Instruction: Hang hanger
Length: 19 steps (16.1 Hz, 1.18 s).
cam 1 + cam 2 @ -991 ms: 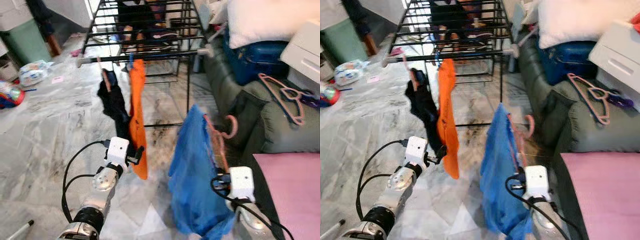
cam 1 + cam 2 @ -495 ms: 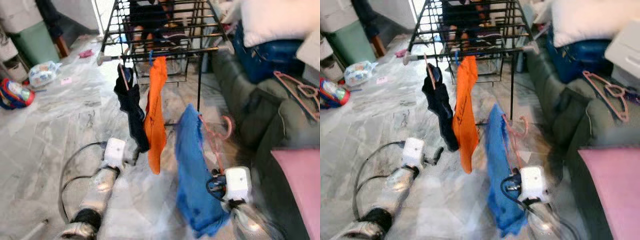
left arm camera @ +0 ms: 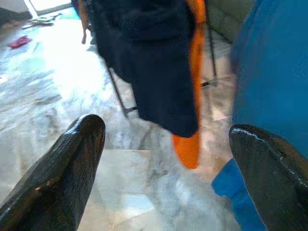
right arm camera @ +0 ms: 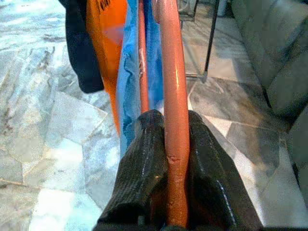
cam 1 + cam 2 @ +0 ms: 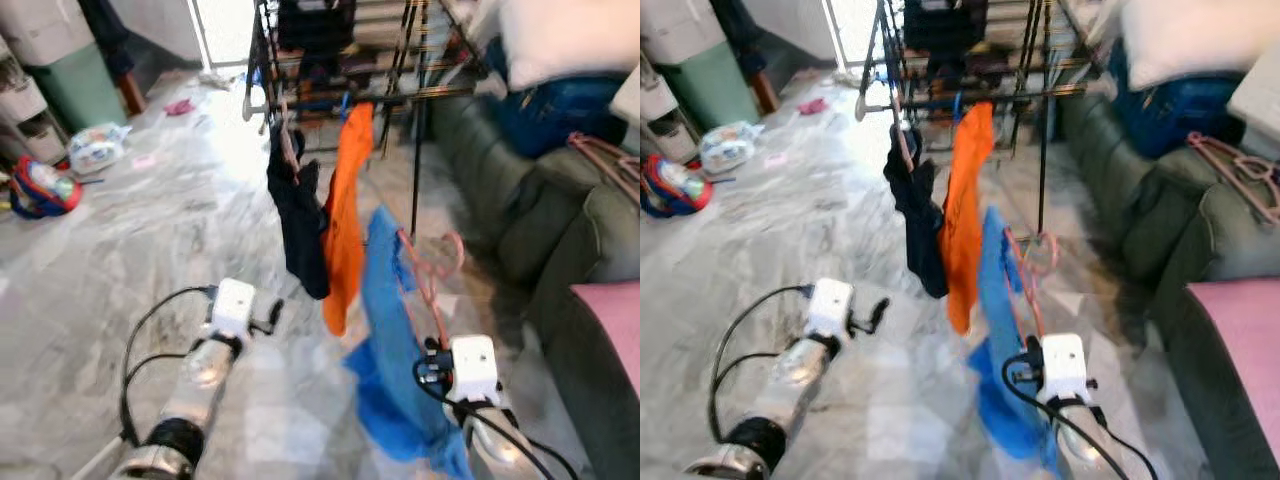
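Right gripper [image 4: 169,144] clamped tight on the pink hanger [image 4: 173,96], blue shirt [image 5: 395,340] draped over it, still short of the drying rack [image 5: 400,60]. Left gripper [image 3: 168,159] spread wide, holding nothing.

A drying rack [image 5: 340,60] stands at the far middle of the floor [image 5: 120,230]. Trousers [image 5: 300,220] and a shirt [image 5: 347,215] hang side by side from its front rail, the trousers on the left. A sofa [image 5: 560,230] runs along the right edge. A bin [image 5: 70,80] stands at the floor's far left corner.
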### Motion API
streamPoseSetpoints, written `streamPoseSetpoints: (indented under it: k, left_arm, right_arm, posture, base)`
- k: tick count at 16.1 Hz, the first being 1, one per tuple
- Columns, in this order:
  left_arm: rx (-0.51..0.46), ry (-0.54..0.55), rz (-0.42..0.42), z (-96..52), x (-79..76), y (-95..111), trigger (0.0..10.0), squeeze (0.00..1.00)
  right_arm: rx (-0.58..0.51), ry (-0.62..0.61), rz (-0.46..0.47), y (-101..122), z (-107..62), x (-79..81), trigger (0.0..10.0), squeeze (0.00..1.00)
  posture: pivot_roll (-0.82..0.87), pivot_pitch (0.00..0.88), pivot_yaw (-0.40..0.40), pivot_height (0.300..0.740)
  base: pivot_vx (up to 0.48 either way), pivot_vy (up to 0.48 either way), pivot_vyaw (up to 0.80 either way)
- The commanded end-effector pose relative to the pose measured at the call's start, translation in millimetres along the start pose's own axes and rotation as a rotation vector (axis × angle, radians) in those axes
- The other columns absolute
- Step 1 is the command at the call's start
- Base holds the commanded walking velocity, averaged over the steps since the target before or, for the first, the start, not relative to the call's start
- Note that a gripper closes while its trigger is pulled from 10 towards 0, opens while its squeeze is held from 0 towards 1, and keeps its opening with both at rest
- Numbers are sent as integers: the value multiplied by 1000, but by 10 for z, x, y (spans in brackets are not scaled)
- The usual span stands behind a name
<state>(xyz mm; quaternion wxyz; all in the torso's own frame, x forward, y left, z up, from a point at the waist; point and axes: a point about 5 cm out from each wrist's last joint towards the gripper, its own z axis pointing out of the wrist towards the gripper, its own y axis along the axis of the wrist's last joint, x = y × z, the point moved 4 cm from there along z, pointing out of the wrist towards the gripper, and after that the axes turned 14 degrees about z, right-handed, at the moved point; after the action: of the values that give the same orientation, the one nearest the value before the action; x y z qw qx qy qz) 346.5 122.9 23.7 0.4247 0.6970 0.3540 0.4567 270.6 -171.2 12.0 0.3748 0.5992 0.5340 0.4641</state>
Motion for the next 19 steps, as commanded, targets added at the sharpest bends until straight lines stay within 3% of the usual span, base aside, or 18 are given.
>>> streamPoseSetpoints:
  k: [1, 15, 19]
  left_arm:
    - [1, -9, 21, -3, -5, -6, 10000, 0]
    - [-5, -6, 79, -4, 7, 0, 10000, 0]
    - [-3, -17, 80, -10, -42, -14, 10000, 0]
  right_arm:
    - [-39, 1, 4, 98, 3, -8, 10000, 0]
    - [-18, 55, -23, 58, 51, 110, 10000, 0]
    - [-12, 61, -34, 45, 38, 111, 10000, 0]
  posture:
    - [-157, 55, 72, 740]
    - [-143, 62, 78, 740]
    - [-149, 63, 75, 740]
  base:
    - [0, 0, 0]
    - [0, 0, 0]
    - [0, 0, 697]
